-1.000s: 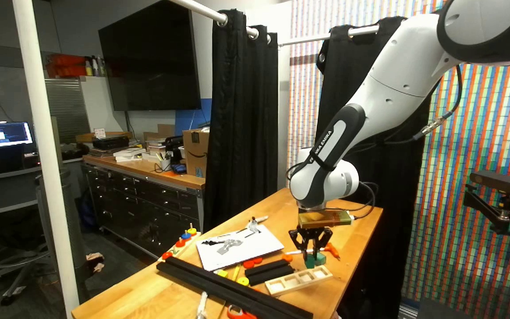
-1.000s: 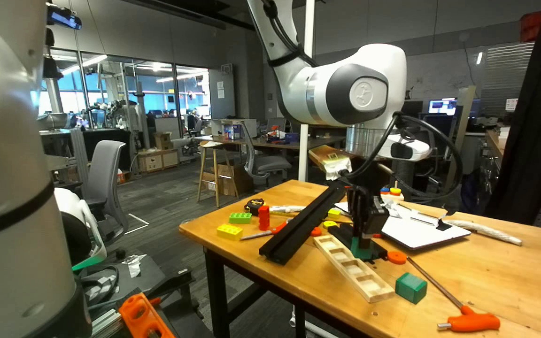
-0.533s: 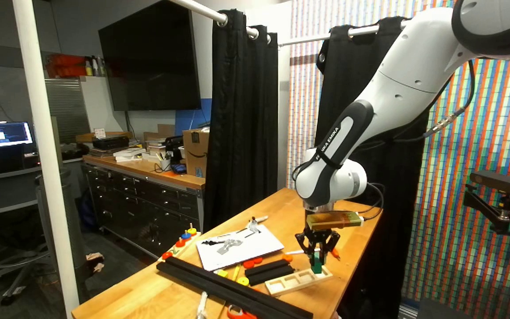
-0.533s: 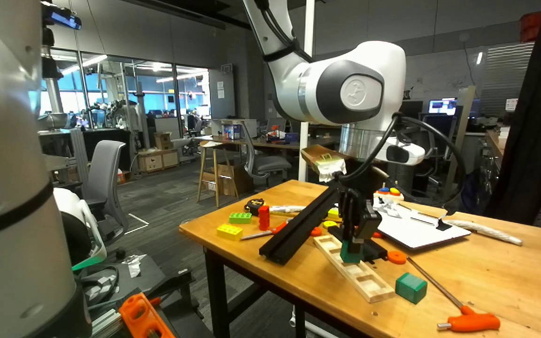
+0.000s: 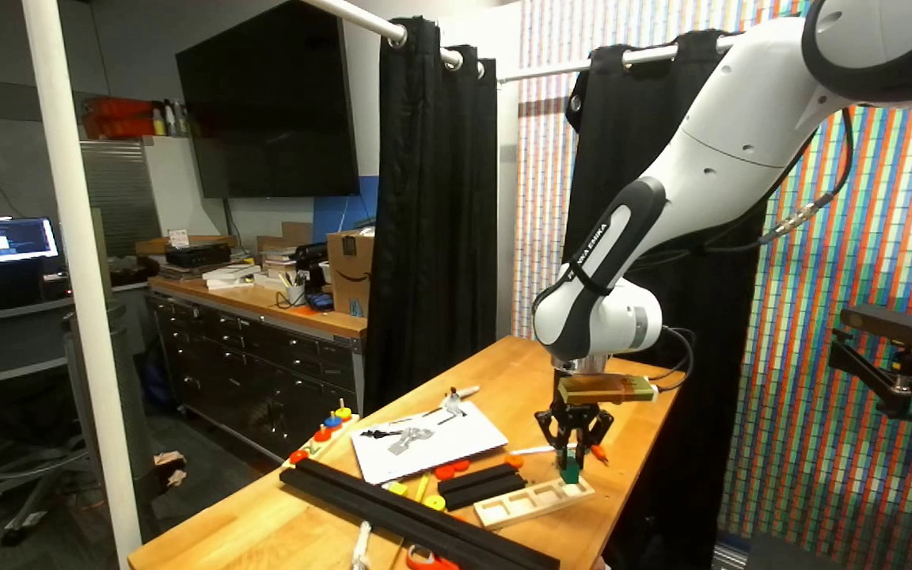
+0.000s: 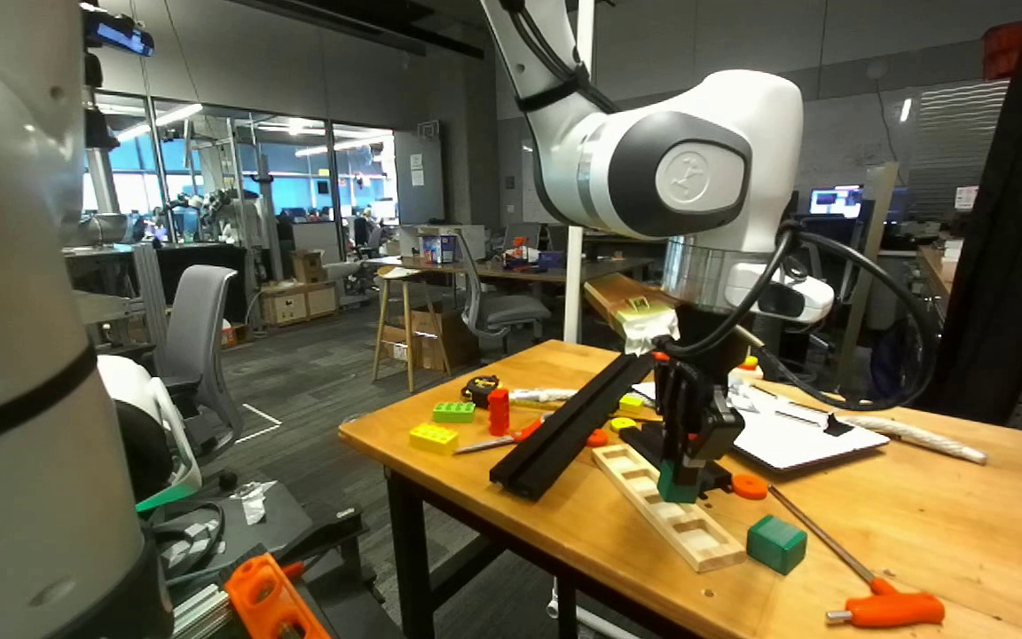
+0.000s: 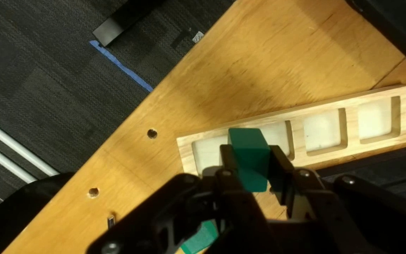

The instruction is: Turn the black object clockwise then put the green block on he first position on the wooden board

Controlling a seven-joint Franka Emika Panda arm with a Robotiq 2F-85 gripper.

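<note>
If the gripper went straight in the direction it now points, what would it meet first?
Most likely the wooden board, near one end: the green block held by the gripper would touch it. Depth is unclear, so the exact spot is uncertain.
</note>
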